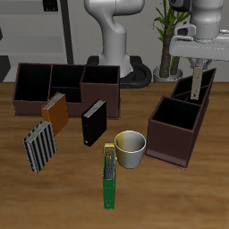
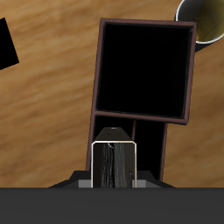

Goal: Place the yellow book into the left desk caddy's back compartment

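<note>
The hand (image 1: 196, 70) is mostly hidden: in the wrist view its fingers show only on either side of the book (image 2: 115, 162), and whether they press it cannot be told. The book's lower end shows over the caddy (image 1: 179, 121), below the hand. The mug (image 2: 204, 19) beyond the caddy and a black book (image 2: 7, 44) are cut off by the picture's edges.

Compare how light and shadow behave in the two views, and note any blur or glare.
Exterior view: even lighting, soft shadows beside the mug and black book, no glare. Wrist view: the left desk caddy compartments render pure black; the yellow book in the gripper looks streaky, edges crisp.
</note>
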Tool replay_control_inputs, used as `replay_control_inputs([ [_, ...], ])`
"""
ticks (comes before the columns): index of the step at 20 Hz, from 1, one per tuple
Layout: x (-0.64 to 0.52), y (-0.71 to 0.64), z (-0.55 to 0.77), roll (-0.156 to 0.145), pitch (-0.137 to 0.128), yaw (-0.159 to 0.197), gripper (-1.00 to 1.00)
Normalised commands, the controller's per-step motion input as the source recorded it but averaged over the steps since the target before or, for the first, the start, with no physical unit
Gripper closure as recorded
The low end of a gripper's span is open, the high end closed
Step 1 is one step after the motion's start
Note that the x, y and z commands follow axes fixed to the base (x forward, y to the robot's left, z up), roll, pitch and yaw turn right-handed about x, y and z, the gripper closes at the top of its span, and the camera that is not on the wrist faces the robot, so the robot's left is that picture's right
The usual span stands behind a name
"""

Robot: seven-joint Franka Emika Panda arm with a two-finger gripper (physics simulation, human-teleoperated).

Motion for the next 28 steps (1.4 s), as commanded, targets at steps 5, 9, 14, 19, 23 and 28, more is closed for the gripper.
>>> replay_control_inputs([
  [5,0.05,-0.06,-0.13,-0.009,0.017,-0.013,1.00],
  [9,0.02,-0.01,-0.15,-0.002,0.013,-0.004,1.00],
  [14,0.11,0.02,-0.24,0.003,0.027,0.008,1.00],
  [19,0.08,0.06,-0.22,-0.003,0.033,-0.002,1.00],
  [23,0.11,0.06,-0.34,0.003,0.050,0.003,1.00],
  [28,0.06,0.06,-0.30,0.007,0.047,0.013,1.00],
])
